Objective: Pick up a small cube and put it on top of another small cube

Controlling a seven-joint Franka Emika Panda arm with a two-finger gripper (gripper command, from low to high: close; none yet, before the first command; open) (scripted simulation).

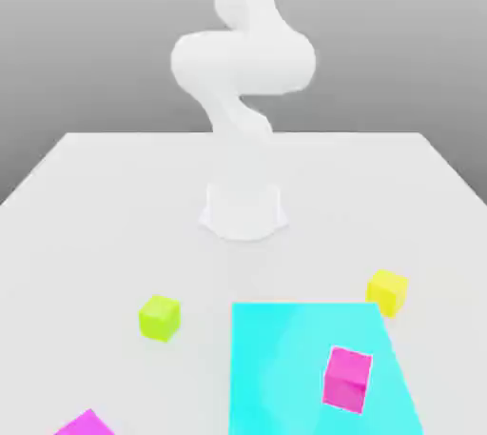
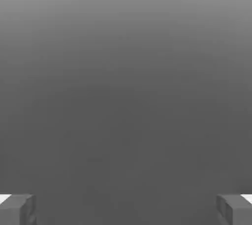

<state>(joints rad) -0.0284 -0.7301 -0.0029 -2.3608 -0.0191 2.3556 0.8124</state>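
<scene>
Arm: white robot arm (image 1: 240, 62) rises from a round base (image 1: 243, 210) at the middle of the white table (image 1: 95, 195), bending above it, against a grey backdrop
Gripper: gripper (image 2: 126, 209) has its two grey fingertips (image 2: 17, 209) set wide apart at the two sides of the hand view, released, with nothing between them but plain grey
Small cube: lime yellow-green small cube (image 1: 159, 317) sits on the bare table, toward the exterior view's left of the cyan square, nearer the camera than the base and well apart from the arm
Yellow cube: purer yellow cube (image 1: 387, 291) rests on the table just beside the far corner of the cyan square, at the exterior view's right
Cyan square: large flat cyan square (image 1: 285, 366) lies on the table in front of the base, reaching the lower edge of the exterior view
Magenta cubes: one magenta cube (image 1: 346, 379) stands on the cyan square toward its right part; a second magenta cube (image 1: 84, 424) is cut off at the lower left edge of the exterior view
</scene>
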